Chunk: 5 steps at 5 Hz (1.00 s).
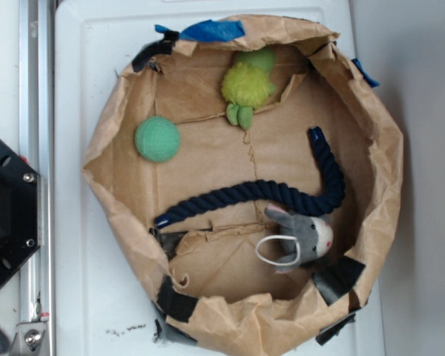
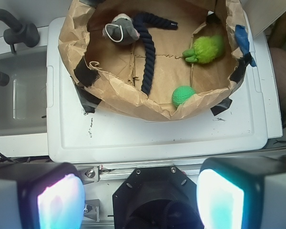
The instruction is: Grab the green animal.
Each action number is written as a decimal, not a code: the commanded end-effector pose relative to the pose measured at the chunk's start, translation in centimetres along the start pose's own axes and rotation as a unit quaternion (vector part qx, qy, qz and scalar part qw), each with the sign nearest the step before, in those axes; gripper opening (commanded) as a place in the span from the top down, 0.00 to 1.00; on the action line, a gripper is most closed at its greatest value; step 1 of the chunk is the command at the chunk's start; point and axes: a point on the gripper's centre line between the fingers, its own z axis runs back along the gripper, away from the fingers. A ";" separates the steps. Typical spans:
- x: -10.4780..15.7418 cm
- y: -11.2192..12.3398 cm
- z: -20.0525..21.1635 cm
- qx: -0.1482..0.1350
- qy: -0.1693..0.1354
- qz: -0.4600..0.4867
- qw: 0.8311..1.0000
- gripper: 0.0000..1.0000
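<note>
White plastic lid [image 1: 96,245] as work surface, crumpled brown paper-bag nest [image 1: 389,170] sitting on it. Approach step not begun imo: gripper [image 2: 140,195] well back from nest, jaws spread wide, nothing held. Fuzzy lime-green plush animal [image 1: 247,85] lies near nest's far wall, feet pointing inward. Next move needs reach over rim, descend on shaggy body. Count: one lime plush, one teal knitted ball [image 1: 157,139], one navy rope [image 1: 282,194], one grey plush with white loop [image 1: 304,236]
</note>
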 end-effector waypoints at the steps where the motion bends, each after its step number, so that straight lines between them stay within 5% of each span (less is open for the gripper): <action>1: 0.0 0.0 0.0 0.000 0.000 0.000 1.000 0.00; 3: 9.1 1.1 -3.2 0.001 -0.037 0.127 0.991 0.00; 4: 11.2 2.9 -5.2 0.002 -0.081 0.204 0.976 0.00; 5: 11.3 5.4 -8.7 -0.030 -0.140 0.325 0.935 0.00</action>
